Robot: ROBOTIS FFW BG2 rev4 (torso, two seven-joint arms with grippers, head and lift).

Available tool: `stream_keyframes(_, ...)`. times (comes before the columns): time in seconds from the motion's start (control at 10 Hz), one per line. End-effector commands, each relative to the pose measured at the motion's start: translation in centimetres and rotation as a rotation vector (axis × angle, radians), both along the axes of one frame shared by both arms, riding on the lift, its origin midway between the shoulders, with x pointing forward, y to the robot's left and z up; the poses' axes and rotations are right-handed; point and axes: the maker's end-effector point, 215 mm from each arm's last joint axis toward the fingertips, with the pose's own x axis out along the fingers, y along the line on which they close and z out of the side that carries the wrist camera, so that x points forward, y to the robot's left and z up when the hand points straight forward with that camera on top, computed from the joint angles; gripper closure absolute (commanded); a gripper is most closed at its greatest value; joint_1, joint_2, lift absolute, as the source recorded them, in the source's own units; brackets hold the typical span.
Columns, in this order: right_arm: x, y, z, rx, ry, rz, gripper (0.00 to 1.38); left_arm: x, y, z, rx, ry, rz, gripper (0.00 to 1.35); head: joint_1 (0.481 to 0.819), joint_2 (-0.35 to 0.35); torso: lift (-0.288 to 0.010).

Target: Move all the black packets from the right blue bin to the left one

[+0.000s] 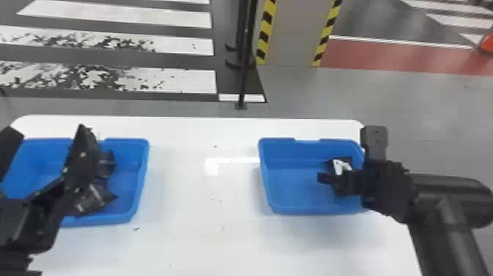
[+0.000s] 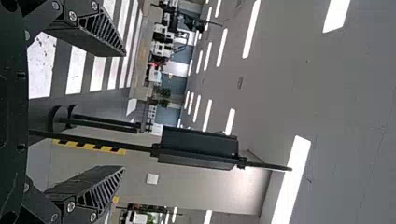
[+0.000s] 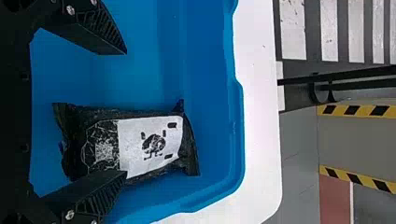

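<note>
Right-hand blue plastic bin [image 1: 315, 211] (R bin) taken as ref. One black film packet w/ white label [image 3: 149, 144] is noted in R bin, toward its R side. In/above R bin, the R gripper [image 1: 343, 186] is set wide open, nothing held. Well L of R bin, black packets [image 1: 90, 202] are contained in 2nd blue bin [image 1: 145, 172]; L gripper [image 1: 47, 128], above same, likewise wide open, empty.
</note>
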Motion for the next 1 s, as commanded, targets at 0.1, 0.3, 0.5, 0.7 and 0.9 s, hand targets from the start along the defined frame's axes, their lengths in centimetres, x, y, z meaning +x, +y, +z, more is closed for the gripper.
stream_keyframes(0.1, 0.0, 0.5, -1.1, 0.026, 0.004, -0.013, 0.12, 0.0, 0.2, 0.2, 0.002, -0.007, 0.003, 0.18, 0.695, -0.164, -0.14)
stream_keyframes(0.3, -0.2, 0.5, -2.2, 0.04, 0.015, -0.028, 0.12, -0.2, 0.3, 0.1, 0.003, -0.004, 0.005, 0.18, 0.695, -0.16, -0.14)
stream_keyframes(0.5, -0.9, 0.3, -2.3, 0.027, 0.011, -0.042, 0.13, -0.2, 0.3, 0.1, 0.005, -0.005, 0.004, 0.18, 0.695, -0.158, -0.14)
stream_keyframes(0.7, -1.9, 0.1, -2.7, 0.027, 0.018, -0.065, 0.18, -0.3, 0.3, 0.0, 0.005, -0.003, 0.003, 0.18, 0.695, -0.162, -0.14)
stream_keyframes(0.9, -2.1, -0.7, -2.8, 0.03, 0.02, -0.086, 0.37, -0.3, 0.1, -0.2, 0.002, 0.002, -0.001, 0.18, 0.695, -0.166, -0.14)
